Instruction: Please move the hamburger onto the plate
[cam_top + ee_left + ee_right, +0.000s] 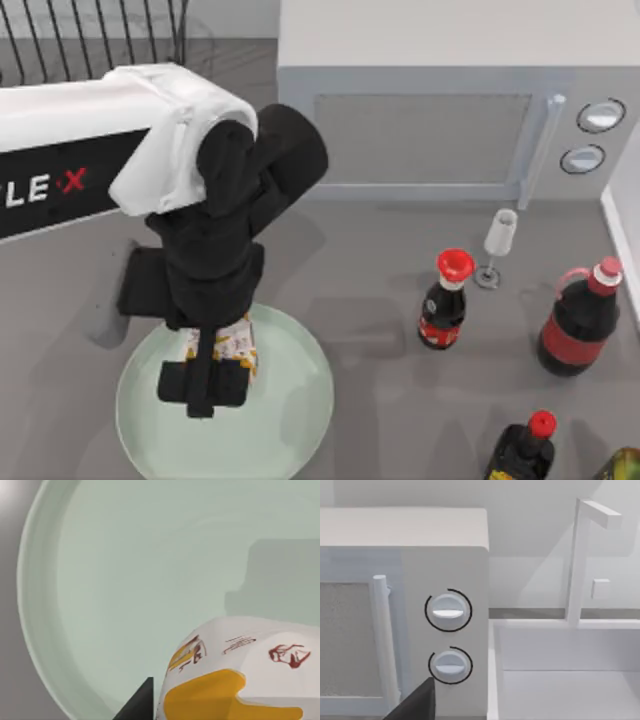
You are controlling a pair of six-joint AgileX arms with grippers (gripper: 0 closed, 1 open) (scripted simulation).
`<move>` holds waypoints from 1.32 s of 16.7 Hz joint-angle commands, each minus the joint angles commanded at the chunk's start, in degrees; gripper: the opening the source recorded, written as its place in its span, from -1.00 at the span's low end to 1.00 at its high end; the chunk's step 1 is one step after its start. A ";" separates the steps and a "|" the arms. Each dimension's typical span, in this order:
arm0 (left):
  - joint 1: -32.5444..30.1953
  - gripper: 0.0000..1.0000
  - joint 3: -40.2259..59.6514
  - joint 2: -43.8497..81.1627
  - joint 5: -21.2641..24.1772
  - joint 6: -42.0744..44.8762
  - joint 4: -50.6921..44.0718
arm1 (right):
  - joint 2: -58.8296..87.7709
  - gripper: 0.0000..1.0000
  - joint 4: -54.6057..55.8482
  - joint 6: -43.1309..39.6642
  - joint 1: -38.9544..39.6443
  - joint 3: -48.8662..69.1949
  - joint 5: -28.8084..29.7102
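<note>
The pale mint-green plate (295, 400) lies at the front left of the table. My left gripper (205, 378) hangs over its middle, shut on the hamburger (238, 345), a small white and yellow-orange lump with red marks. In the left wrist view the hamburger (240, 680) sits close up, with one dark finger (137, 707) against its side and the plate (125, 580) spread below it. A grey shadow falls on the plate beyond the hamburger. My right gripper (415, 705) is parked facing the microwave's knobs.
A grey microwave (430, 120) stands at the back. A wine glass (498, 245) and red-capped dark bottles (445, 300) (580, 320) (525, 445) stand to the right. A wire rack (90, 40) is at the back left. A white basin (560, 680) sits beside the microwave.
</note>
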 joint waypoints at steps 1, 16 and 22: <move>0.02 -1.00 -0.17 0.03 -0.03 0.02 0.21 | 0.00 1.00 0.00 0.00 0.00 0.00 0.00; 0.43 -0.40 -7.22 2.77 -0.04 0.12 10.29 | 0.00 1.00 0.00 0.00 0.00 0.00 0.00; 0.43 0.51 -7.22 2.77 -0.04 0.12 10.29 | 0.00 1.00 0.00 0.00 0.00 0.00 0.00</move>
